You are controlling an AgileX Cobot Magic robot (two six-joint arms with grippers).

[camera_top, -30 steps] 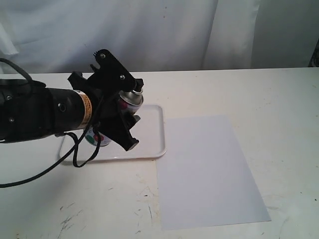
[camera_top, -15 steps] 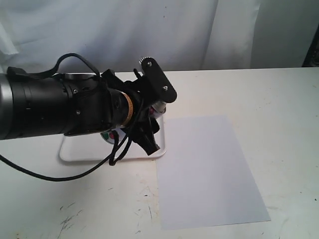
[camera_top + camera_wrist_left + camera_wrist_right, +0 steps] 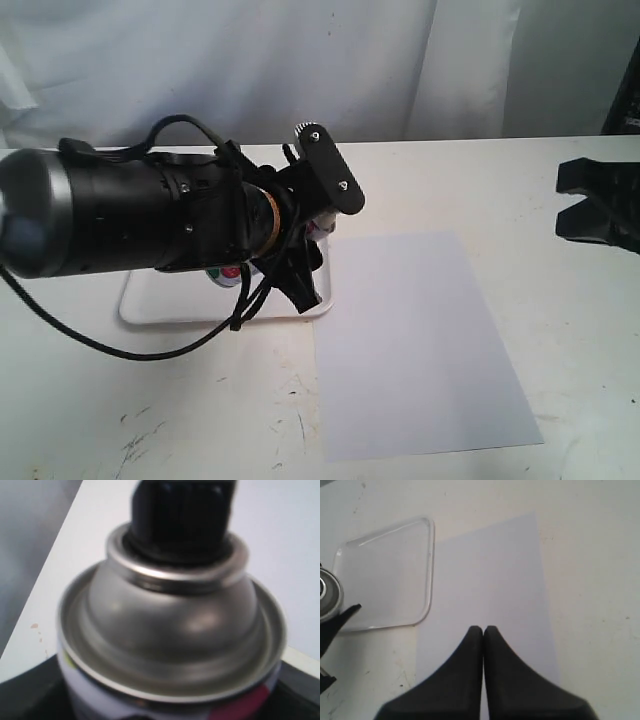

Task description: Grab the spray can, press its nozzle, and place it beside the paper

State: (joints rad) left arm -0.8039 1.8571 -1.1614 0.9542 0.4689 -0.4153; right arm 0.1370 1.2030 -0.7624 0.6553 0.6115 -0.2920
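- The left gripper (image 3: pixel 312 236) clamped the spray can (image 3: pixel 170 645) over the tray's (image 3: pixel 150 306) right end, just left of the paper (image 3: pixel 420 340).
- The right gripper (image 3: pixel 483 630) hung at the right, jaws together, empty.
- Pickup looked done; pressing the nozzle (image 3: pixel 182 515) likely needed that closed tip brought across.

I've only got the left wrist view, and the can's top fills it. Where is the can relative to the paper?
Observer: The left gripper holds the spray can at the tray's right edge, just left of the paper.
Operator: Where's the right gripper?
Observer: The right gripper is out past the paper's right side, far from the can.
Operator: Is it open?
Observer: No, its fingers are pressed together with nothing between them.
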